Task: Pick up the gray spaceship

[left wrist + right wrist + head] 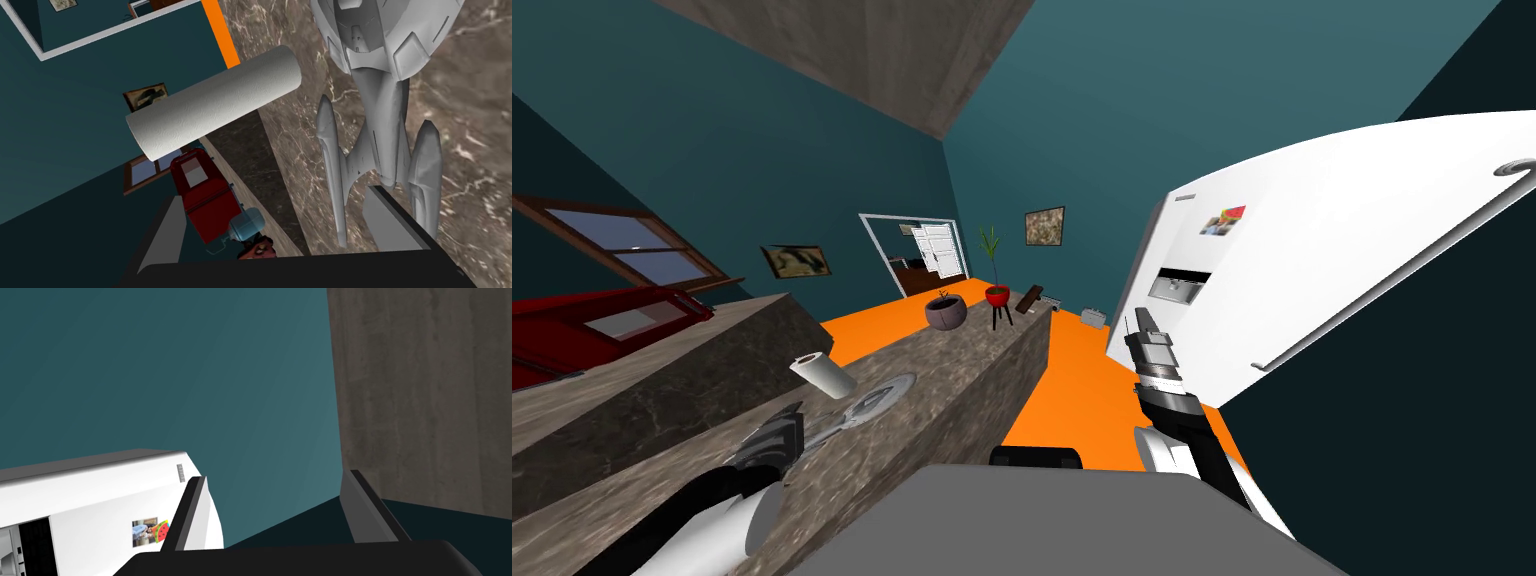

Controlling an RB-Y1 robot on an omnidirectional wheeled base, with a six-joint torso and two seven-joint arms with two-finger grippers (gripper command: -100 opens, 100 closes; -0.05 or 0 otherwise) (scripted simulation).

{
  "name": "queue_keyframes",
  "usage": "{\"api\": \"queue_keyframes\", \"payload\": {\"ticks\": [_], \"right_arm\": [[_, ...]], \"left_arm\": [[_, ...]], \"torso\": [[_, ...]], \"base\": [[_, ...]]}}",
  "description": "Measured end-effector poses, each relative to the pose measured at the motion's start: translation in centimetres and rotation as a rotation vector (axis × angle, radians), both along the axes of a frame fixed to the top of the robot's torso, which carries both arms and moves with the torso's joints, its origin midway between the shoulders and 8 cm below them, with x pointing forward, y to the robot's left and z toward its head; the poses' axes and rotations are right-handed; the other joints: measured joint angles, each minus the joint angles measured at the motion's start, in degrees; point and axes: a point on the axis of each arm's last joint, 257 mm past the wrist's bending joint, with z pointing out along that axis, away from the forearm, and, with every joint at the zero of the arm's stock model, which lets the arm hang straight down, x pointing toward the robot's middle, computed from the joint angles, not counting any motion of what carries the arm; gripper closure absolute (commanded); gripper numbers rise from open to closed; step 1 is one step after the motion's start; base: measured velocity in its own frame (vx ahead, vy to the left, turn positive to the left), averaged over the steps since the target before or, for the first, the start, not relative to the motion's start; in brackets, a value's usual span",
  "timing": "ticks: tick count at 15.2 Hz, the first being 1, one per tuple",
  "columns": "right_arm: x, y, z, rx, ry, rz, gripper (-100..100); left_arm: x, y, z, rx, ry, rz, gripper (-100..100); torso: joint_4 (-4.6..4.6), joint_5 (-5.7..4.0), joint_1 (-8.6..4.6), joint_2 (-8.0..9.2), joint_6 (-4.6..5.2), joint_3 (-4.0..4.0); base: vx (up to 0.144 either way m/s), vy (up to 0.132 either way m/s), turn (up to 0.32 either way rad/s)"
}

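Gray spaceship [382, 107]: rigid, likely light, nacelles fragile; we grip the central neck. Left gripper [277, 235], right gripper [282, 513]: jaws spread.

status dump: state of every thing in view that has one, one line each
gray spaceship, lying flat on the counter, not gripped
left gripper, open, at the spaceship's tail end
right gripper, open, empty
paper towel roll, on the counter, apart from the spaceship
fridge, doors shut
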Motion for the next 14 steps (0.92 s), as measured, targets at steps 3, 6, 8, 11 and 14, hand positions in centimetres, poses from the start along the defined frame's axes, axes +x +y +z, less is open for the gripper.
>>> {"api": "queue_keyframes", "payload": {"ticks": [3,6,8,11,14], "right_arm": [[0.0,0.0,0.0,0.0,0.0,0.0,0],[0.0,0.0,0.0,0.0,0.0,0.0,0],[0.0,0.0,0.0,0.0,0.0,0.0,0],[0.0,0.0,0.0,0.0,0.0,0.0,0],[0.0,0.0,0.0,0.0,0.0,0.0,0]], "left_arm": [[-3.1,0.7,-2.6,-0.057,0.052,0.07,-100],[-5.7,1.1,-4.7,-0.113,0.092,0.129,-100],[-7.8,0.2,-7.6,-0.176,0.127,0.177,-100],[-8.0,0.1,-8.5,-0.185,0.13,0.18,-100],[-7.8,0.2,-8.9,-0.184,0.129,0.178,100]], "torso": [[-0.02,0.01,0.03,-0.09,0.0,-0.06],[-0.02,0.02,0.08,-0.08,0.0,-0.05],[-0.01,0.04,0.06,0.04,-0.03,0.01],[0.04,0.02,0.1,0.17,0.01,0.1],[0.04,0.02,0.09,0.19,0.0,0.11]], "base": [[0.071,-0.01,-0.064],[0.066,0.005,-0.057],[0.005,-0.007,0.012],[-0.005,0.006,-0.017],[0.0,0.0,0.0]]}}
